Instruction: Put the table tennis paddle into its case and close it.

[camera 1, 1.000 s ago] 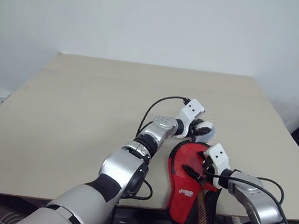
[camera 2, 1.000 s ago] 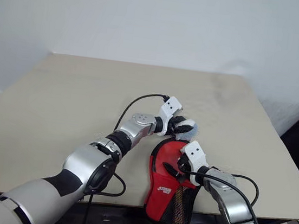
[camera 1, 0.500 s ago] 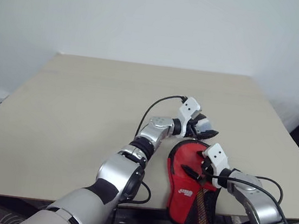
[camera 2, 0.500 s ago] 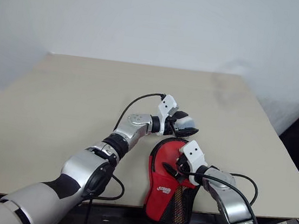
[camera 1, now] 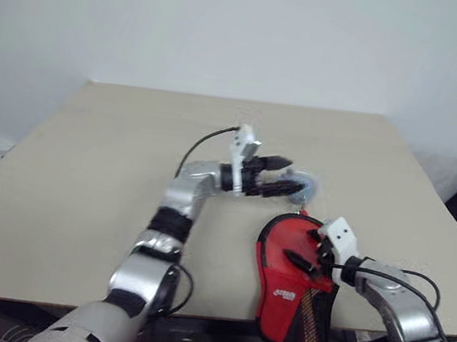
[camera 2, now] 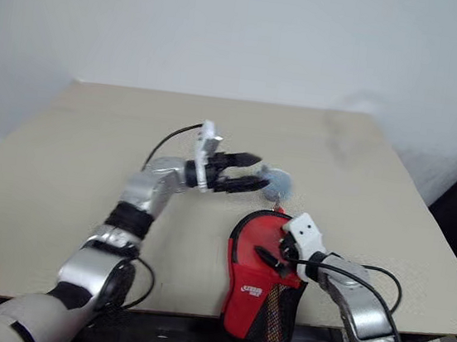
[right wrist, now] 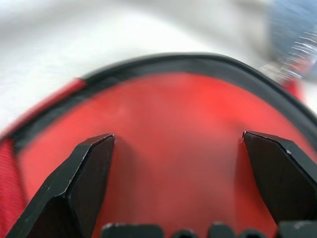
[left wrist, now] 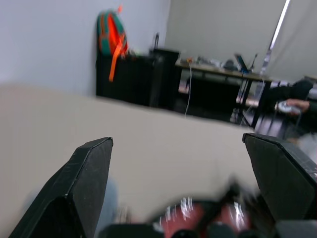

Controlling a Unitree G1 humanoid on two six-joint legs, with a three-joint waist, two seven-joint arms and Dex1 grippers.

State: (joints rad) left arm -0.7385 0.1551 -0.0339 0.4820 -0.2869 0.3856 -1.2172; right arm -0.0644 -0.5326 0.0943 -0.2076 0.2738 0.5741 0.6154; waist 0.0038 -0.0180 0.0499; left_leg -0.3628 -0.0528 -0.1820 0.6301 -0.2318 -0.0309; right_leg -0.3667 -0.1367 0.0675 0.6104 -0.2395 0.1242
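Observation:
The red case [camera 1: 281,269], with black edging, a white logo and a black mesh pocket, lies at the table's front edge, its lower end hanging over it. The paddle is hidden. My right gripper [camera 1: 308,254] rests over the case's round upper part, fingers wide open above the red fabric [right wrist: 173,129]. My left gripper [camera 1: 284,178] hovers beyond the case's top, pointing right, open and empty [left wrist: 177,140]. A small grey-blue lump [camera 1: 303,184] sits just past its fingertips, by the case's top.
The beige table [camera 1: 114,149] spreads wide to the left and back, up to a white wall. The front edge runs right under the case. In the left wrist view, dark desks and an orange-green backpack [left wrist: 111,32] stand past the table's far side.
My left gripper opened wider, then its arm swung left and rose, away from the case's top. The right gripper stayed open over the case.

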